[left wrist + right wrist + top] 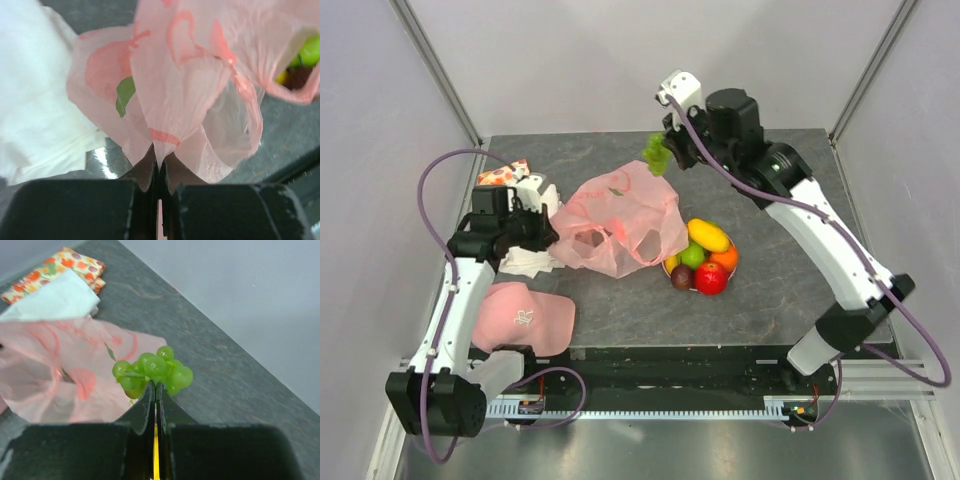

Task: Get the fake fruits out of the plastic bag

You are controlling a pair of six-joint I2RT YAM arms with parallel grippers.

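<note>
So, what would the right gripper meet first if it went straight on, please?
Past the green grapes it pinches, the right gripper would probably meet the table beside the plastic bag; depth is unclear.

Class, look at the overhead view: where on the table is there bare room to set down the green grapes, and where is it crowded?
Free: the near strip of table between the pink cap and the fruit pile; the right side beyond the pile, under the right arm. Crowded: the left, with cloths, and the centre, under the plastic bag.
</note>
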